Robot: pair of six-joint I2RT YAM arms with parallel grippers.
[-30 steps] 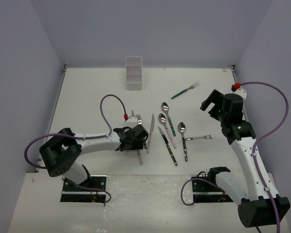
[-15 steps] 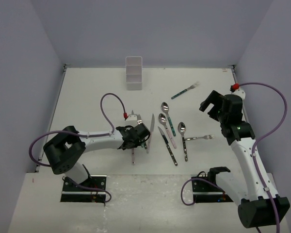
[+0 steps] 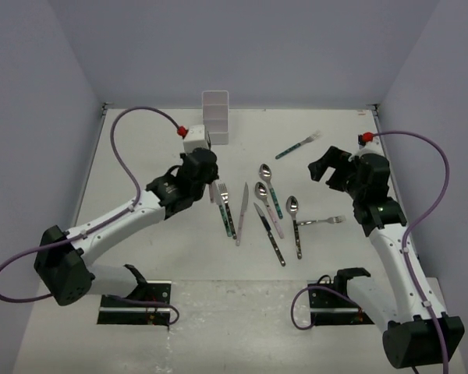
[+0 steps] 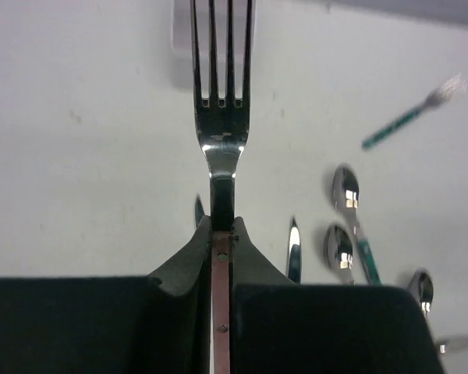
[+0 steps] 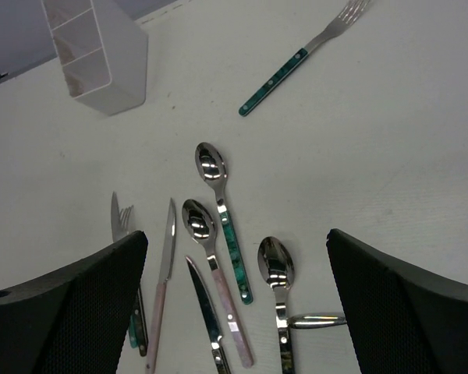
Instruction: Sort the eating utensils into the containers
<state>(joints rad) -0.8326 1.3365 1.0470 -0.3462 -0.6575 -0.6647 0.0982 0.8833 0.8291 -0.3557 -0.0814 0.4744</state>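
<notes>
1. The pink-handled fork (image 4: 221,148) is in the left gripper (image 4: 221,230). The jaws are closed tight on the handle just behind the neck, and the tines point ahead toward the holder (image 3: 215,117).
2. From overhead I see only the pink handle end sticking out behind the left fingers. The head is hidden under the wrist, but the fork is clearly off the table (image 3: 140,148).
3. The holder is white and upright, with three compartments in a row. It stands at the far side of the table, beyond the left gripper and apart from it.
4. Lying flat mid-table between the arms are a teal-handled spoon (image 5: 228,230), a pink-handled spoon (image 5: 218,288), a third spoon (image 5: 276,312), a pink-handled knife (image 5: 165,273), a dark knife (image 5: 207,312) and a silver fork (image 3: 321,221).
5. A teal-handled fork (image 5: 296,66) lies alone, farther back and to the right of that group.
6. The right gripper (image 5: 238,234) has its fingers spread wide with nothing between them. It hangs above the right side of the group.
</notes>
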